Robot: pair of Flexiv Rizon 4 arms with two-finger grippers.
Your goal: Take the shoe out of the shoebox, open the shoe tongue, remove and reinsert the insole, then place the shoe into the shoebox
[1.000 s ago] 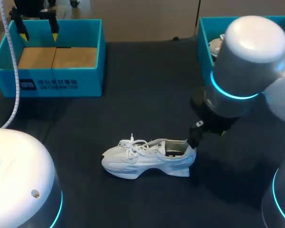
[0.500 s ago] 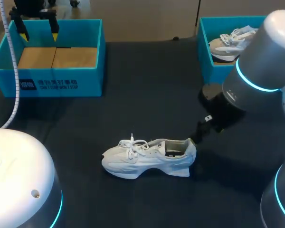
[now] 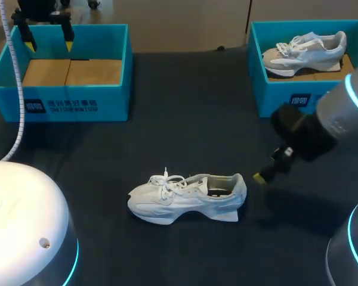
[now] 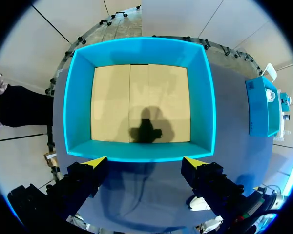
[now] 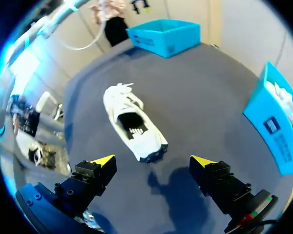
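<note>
**White sneaker out on the table, both grippers spread wide**

Head view: A white lace-up sneaker (image 3: 188, 198) stands on its sole on the dark table (image 3: 185, 119), outside both boxes, with its toe toward the left arm's side. The right gripper (image 3: 259, 177) hovers just past the sneaker's heel, apart from it. Only one yellow tip shows here, so this view does not give its spread. Well behind the sneaker's toe sits a bright blue open-topped shoebox (image 3: 65, 104) with a cardboard floor (image 3: 71, 71). The left gripper (image 3: 48, 40) hangs over that box's far edge, its fingers far apart. Behind the sneaker's heel stands a second blue shoebox (image 3: 274, 95) holding a second white sneaker (image 3: 307, 50).

Left wrist view: The left gripper (image 4: 145, 163) has its fingers wide, touching nothing. The open-topped shoebox (image 4: 78, 112) lies straight ahead, and the gripper's shadow falls on the cardboard floor.

Right wrist view: The right gripper (image 5: 153, 162) is spread wide and grips nothing. The sneaker (image 5: 119, 100) lies just ahead of it, heel nearest, with a dark insole (image 5: 132, 122) visible in its opening.
</note>
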